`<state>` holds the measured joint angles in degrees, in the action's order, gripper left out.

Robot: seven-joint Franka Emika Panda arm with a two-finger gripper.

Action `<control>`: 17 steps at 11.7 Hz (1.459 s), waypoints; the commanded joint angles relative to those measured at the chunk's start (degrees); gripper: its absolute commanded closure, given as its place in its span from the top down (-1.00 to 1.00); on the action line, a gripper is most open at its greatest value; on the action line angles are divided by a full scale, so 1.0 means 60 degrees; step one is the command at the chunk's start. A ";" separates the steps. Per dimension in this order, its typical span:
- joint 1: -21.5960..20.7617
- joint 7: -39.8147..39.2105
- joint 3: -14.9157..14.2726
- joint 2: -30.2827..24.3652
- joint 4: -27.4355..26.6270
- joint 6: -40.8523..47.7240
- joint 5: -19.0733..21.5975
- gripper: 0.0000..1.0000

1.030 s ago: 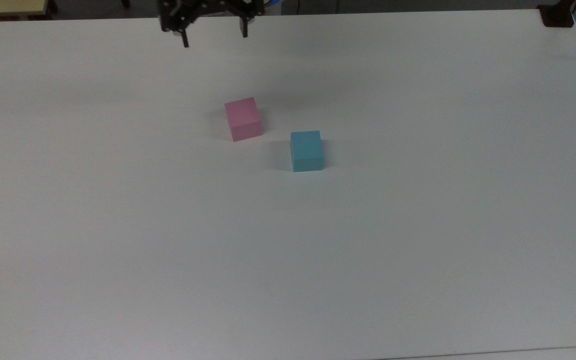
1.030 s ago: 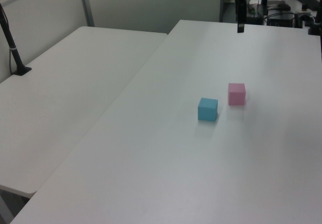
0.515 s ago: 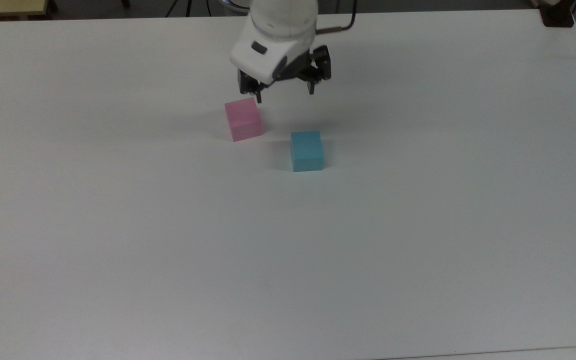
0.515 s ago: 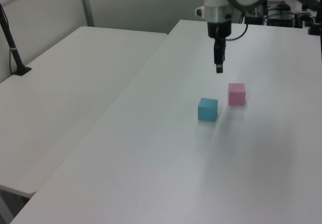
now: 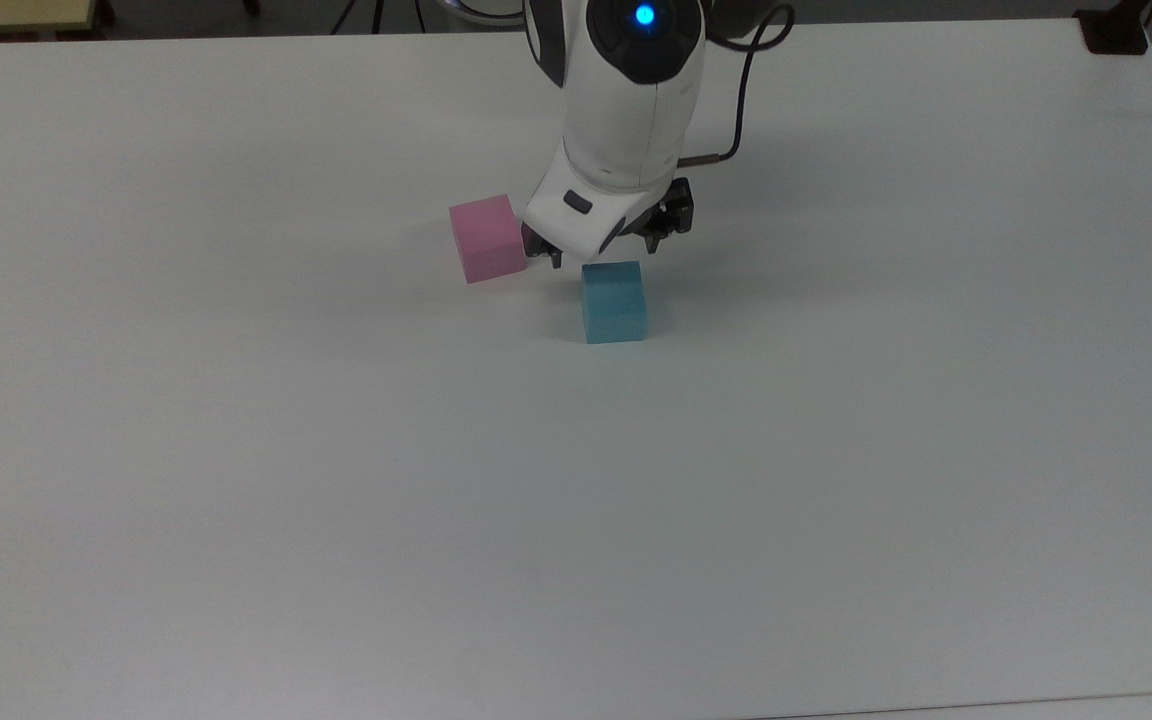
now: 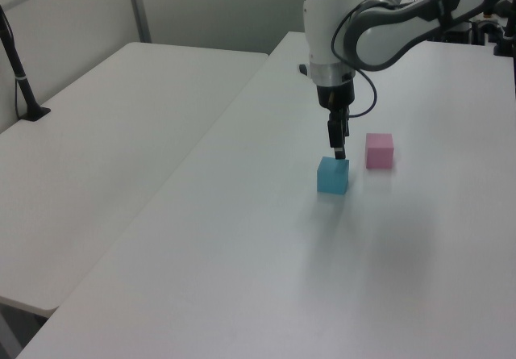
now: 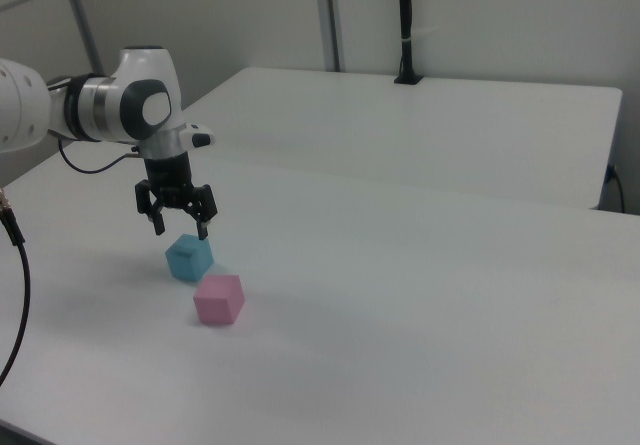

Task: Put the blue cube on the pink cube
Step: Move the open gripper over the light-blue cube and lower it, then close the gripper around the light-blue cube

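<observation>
The blue cube (image 5: 614, 302) (image 6: 333, 175) (image 7: 189, 257) rests on the white table, with the pink cube (image 5: 486, 238) (image 6: 379, 150) (image 7: 219, 298) a short gap away at the top view's upper left. Neither cube touches the other. My gripper (image 5: 603, 250) (image 6: 339, 151) (image 7: 180, 228) hangs open just above the blue cube, pointing straight down. Its fingers (image 7: 158, 227) are spread wider than the cube and hold nothing. In the top view the white wrist ends just beyond the blue cube's far edge.
A second white table (image 6: 105, 133) adjoins this one along a seam. A black post (image 6: 20, 77) (image 7: 405, 25) is clamped at its far side, and a black clamp (image 5: 1114, 30) sits on the top view's upper right corner. A dark cable (image 7: 15, 265) hangs at the right view's left edge.
The arm has swung in from the table's far edge and come down over the blue cube, staying open. Both cubes are where they were.
</observation>
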<state>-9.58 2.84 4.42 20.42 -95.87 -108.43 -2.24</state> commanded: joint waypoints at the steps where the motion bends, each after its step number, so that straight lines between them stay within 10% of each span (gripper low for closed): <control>1: -0.0220 0.0508 -0.0077 0.0186 -0.0033 -0.0253 -0.0489 1.00; 8: -0.0455 0.1532 -0.0062 0.0699 -0.0033 -0.0942 -0.0841 1.00; 12: -0.0499 0.1725 -0.0062 0.0714 -0.0004 -0.0957 -0.0842 0.13; 17: -0.0367 0.1637 -0.0048 0.0042 0.0069 -0.0520 -0.0813 -0.06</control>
<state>-11.71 11.80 4.41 24.44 -94.64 -113.12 -6.22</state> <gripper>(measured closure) 0.498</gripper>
